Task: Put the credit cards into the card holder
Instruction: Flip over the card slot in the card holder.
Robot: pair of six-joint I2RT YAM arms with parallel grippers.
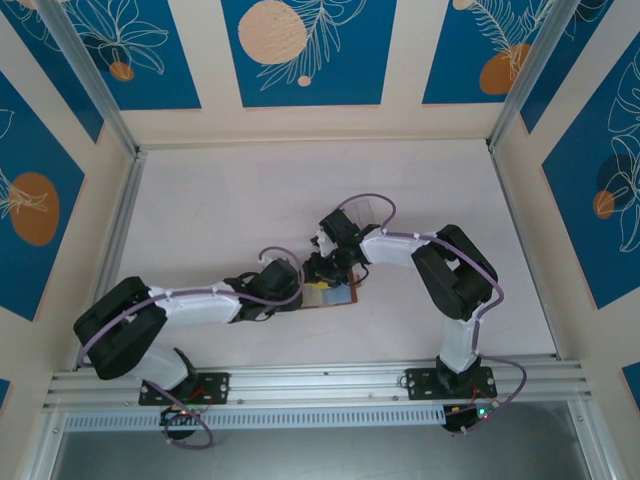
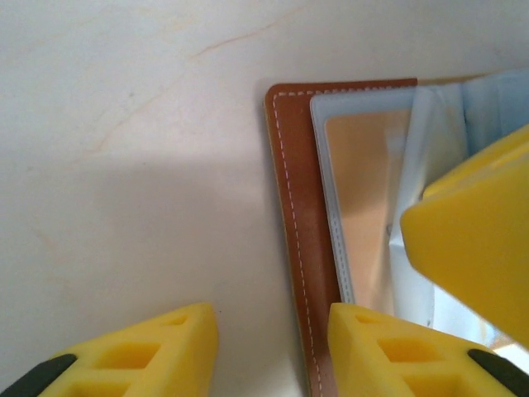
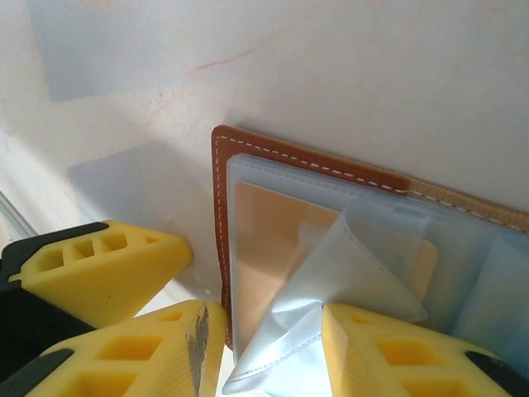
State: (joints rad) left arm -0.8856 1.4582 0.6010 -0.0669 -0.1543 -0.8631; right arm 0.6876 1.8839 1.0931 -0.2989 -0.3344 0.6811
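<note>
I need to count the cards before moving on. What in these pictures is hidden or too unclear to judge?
- Top view: the left arm and right arm cover most of the wallet; the cards are too small to count.
- Left wrist view: the right arm's yellow finger hides the wallet's right side.
- Right wrist view: a curled clear sleeve covers part of the card; any cards beneath cannot be seen.

From above and behind, one camera looks down; both wrist cameras closely share the card holder [image 2: 293, 207].
</note>
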